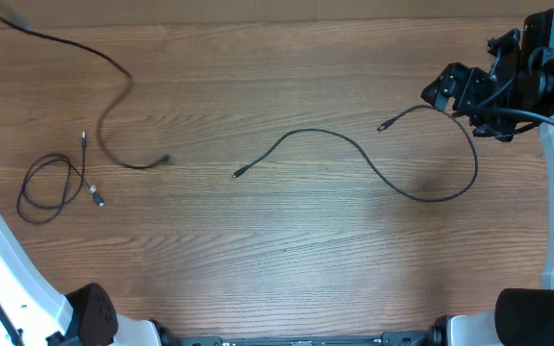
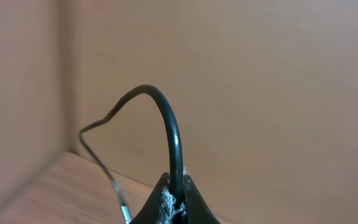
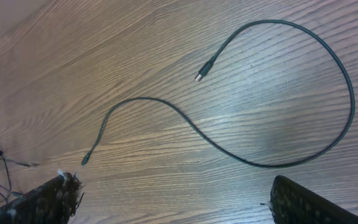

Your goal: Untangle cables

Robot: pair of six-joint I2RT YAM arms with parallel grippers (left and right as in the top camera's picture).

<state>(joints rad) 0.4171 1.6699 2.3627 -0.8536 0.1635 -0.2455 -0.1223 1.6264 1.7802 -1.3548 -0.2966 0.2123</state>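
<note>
One cable sits clamped in left gripper jaws; at 2 o'clock, right gripper jaws stand apart near a looping cable

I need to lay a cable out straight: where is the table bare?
Bare: the whole near strip of table below the long cable; also the far middle, between the held cable and right pincer. Crowded: left side, around the coiled cable.

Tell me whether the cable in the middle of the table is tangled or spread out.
Spread out: the middle cable lies in one open curve, crossing nothing, both ends free.
</note>
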